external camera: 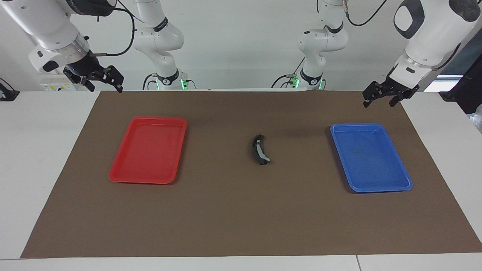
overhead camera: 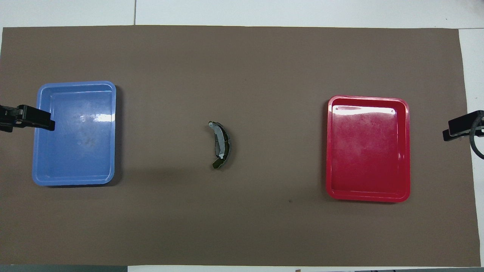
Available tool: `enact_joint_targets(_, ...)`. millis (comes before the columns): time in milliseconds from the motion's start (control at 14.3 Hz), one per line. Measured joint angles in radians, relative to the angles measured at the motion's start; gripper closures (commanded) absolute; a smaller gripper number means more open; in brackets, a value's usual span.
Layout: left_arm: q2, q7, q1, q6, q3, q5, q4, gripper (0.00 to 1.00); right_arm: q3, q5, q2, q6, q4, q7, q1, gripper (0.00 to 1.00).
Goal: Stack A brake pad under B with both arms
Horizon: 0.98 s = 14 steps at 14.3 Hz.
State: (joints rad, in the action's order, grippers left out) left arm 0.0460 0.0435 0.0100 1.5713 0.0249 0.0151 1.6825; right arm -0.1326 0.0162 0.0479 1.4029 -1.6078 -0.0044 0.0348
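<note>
B, the curved black crescent with a light grey band (external camera: 260, 149), lies in the middle of the brown mat, and also shows in the overhead view (overhead camera: 220, 145). The short dark A pad does not show on its own. A dark edge shows under the crescent, and I cannot tell whether that is the pad. My left gripper (external camera: 380, 101) hangs open and empty in the air by the blue tray, at the mat's edge (overhead camera: 36, 120). My right gripper (external camera: 103, 83) hangs open and empty off the mat's short end near the red tray (overhead camera: 459, 128).
A blue tray (external camera: 371, 156) sits empty toward the left arm's end of the mat. A red tray (external camera: 150, 148) sits empty toward the right arm's end. The brown mat (external camera: 241, 218) covers most of the white table.
</note>
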Motion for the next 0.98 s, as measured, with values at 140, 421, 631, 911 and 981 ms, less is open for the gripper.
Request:
enact_joint_targets(140, 0.0, 0.0, 0.0, 0.0, 0.0, 0.0, 0.0, 0.0, -0.001, 0.0, 0.001, 0.019, -0.021, 0.0, -0.001, 0.0)
enact_joint_targets(421, 0.0, 0.0, 0.0, 0.0, 0.0, 0.0, 0.0, 0.0, -0.01, 0.0, 0.008, 0.02, -0.026, -0.052, -0.017, 0.0)
enact_joint_targets(631, 0.0, 0.0, 0.0, 0.0, 0.0, 0.0, 0.0, 0.0, -0.007, -0.013, 0.01, 0.025, -0.026, -0.06, -0.017, 0.0)
enact_joint_targets(911, 0.0, 0.0, 0.0, 0.0, 0.0, 0.0, 0.0, 0.0, 0.002, -0.039, 0.01, 0.051, -0.026, -0.06, -0.015, 0.0)
enact_joint_targets(981, 0.0, 0.0, 0.0, 0.0, 0.0, 0.0, 0.0, 0.0, 0.002, -0.039, 0.01, 0.062, -0.026, -0.06, -0.015, 0.0)
